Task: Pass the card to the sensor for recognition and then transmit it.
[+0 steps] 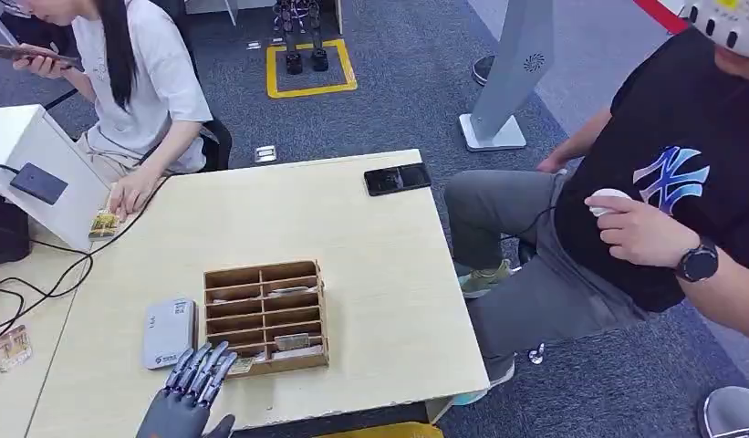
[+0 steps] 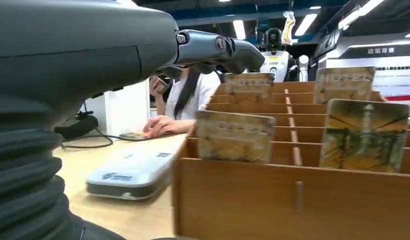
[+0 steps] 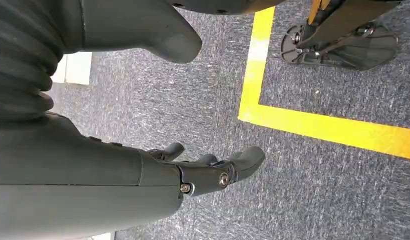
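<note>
NY logo on person's tee.

Black phone on the table — two seated people (one each side).

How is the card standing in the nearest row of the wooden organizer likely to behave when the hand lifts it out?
The card looks thin and flat, so probably light and fairly stiff. It stands upright, unsupported above the wooden organizer slot, suggesting rigidity. Its printed face looks smooth, so it may slip between the left hand fingers.

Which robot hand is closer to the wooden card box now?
Left. The left robot hand hovers at the wooden card box, by its near left corner. The right robot hand hangs over the carpet floor, away from it.
</note>
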